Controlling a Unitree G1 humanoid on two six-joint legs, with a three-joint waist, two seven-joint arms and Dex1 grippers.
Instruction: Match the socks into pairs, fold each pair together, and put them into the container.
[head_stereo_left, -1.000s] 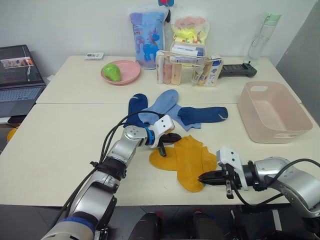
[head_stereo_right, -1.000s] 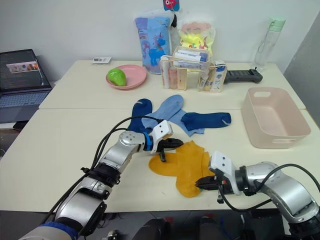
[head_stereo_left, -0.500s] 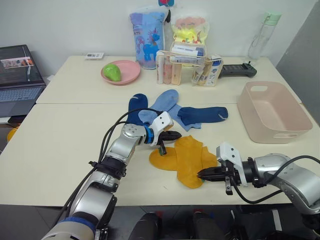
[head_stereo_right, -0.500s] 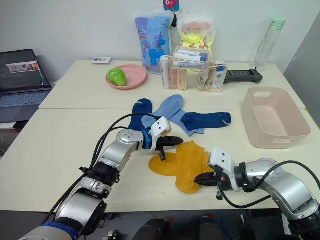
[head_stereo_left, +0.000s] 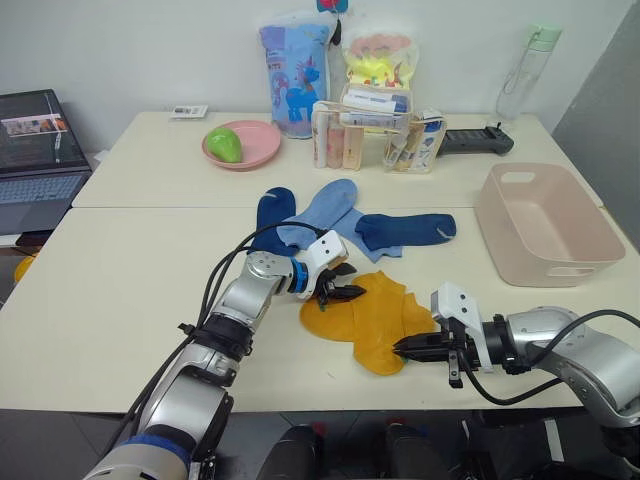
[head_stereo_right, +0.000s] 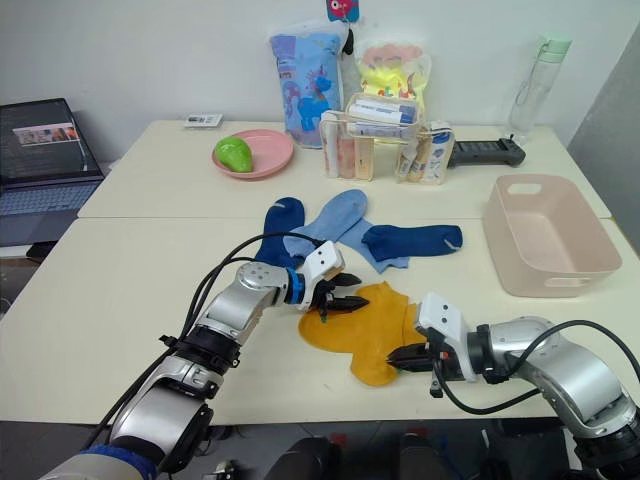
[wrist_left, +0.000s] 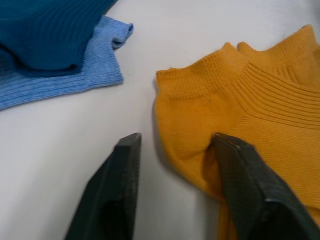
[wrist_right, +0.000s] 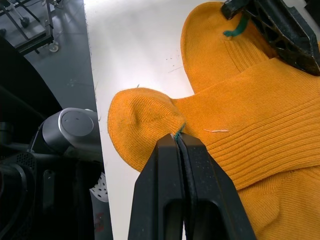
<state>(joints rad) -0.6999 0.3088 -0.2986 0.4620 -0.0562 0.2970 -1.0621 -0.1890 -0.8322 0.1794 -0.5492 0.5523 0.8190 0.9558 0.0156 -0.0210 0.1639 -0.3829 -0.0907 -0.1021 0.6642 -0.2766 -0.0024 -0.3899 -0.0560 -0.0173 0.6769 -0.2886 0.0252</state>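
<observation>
My right gripper pinches the mustard pair; my left gripper is spread at its cuff. The container holds nothing, and the blue socks lie unsorted.

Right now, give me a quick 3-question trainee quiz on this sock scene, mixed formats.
1. True or false: the pink container already holds a folded pair.
2. Multiple choice: what is the right end effector pinching? A) a navy sock B) a mustard yellow sock C) the green fruit
3. Fill in: the left end effector is ____, one finger on the table, the other on the yellow sock's cuff.

Key: 1 false, it is empty. 2 B, shut on a fold of the knit. 3 open.
</observation>
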